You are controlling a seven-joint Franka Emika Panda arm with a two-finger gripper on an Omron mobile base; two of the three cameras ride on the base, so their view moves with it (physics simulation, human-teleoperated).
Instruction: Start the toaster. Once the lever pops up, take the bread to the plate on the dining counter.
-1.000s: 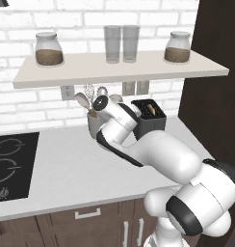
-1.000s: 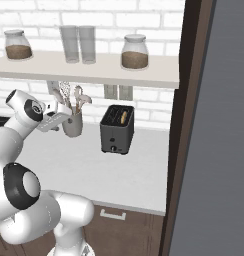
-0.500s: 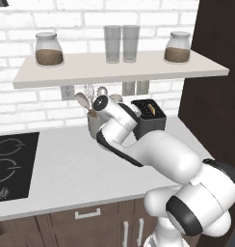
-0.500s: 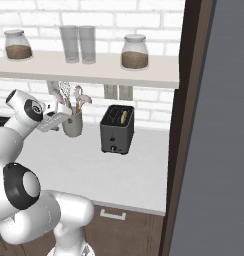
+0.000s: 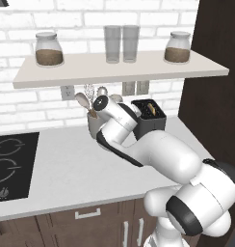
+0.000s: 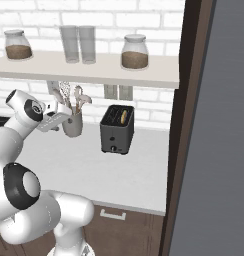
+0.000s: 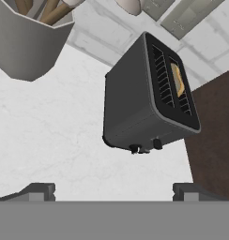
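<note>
The black toaster (image 5: 148,118) (image 6: 117,131) (image 7: 144,103) stands on the pale worktop by the brick wall. A tan slice of bread (image 7: 178,79) (image 6: 124,117) (image 5: 152,110) sits down in one of its slots. Two small dark nubs stick out low on the toaster's narrow face; I cannot tell which is the lever. My gripper (image 7: 114,192) (image 6: 58,124) is open and holds nothing. It hovers above the worktop, left of the toaster and well short of it, pointing at the toaster's side. The plate and the dining counter are out of view.
A grey utensil holder (image 5: 93,126) (image 6: 72,123) (image 7: 27,44) with wooden spoons stands close beside my hand. A shelf (image 5: 114,67) with jars and glasses hangs overhead. A black hob (image 5: 11,161) lies at the left, and a dark tall cabinet (image 6: 186,100) at the right.
</note>
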